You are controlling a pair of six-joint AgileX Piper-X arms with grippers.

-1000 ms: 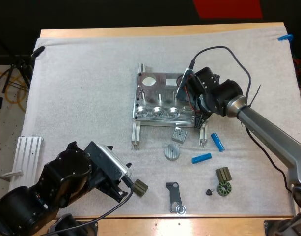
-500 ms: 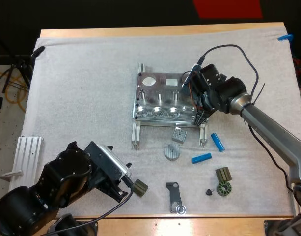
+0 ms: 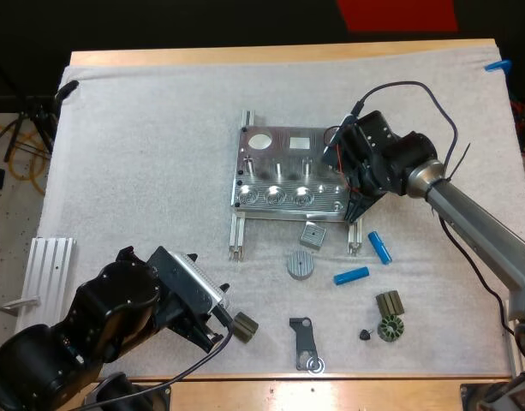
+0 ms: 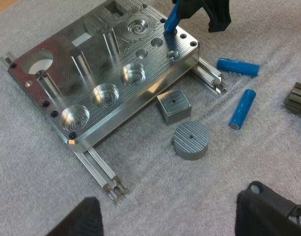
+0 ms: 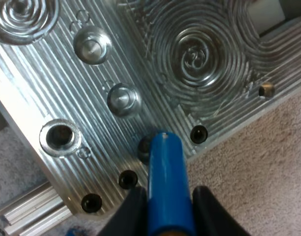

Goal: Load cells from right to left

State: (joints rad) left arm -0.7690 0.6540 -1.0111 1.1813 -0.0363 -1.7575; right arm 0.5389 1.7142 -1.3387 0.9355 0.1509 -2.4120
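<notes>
The blue cell (image 5: 165, 177) is pinched between the fingers of your right claw (image 5: 166, 195), its free end at a small dark hole (image 5: 144, 147) near a corner of the metal fixture (image 5: 91, 88). In the high view that corner is the fixture's 3 o'clock end. Two more cells (image 3: 378, 247) lie loose on the white mat (image 3: 142, 154) at 5 o'clock from the fixture. A grey square block (image 3: 312, 234) and a ridged round disc (image 3: 301, 265) lie at 6 o'clock. Your left claw (image 4: 170, 196) is spread, gripping nothing, at 7 o'clock by the worktop's (image 3: 288, 56) near edge, with a small olive part (image 3: 244, 326) just beside it.
</notes>
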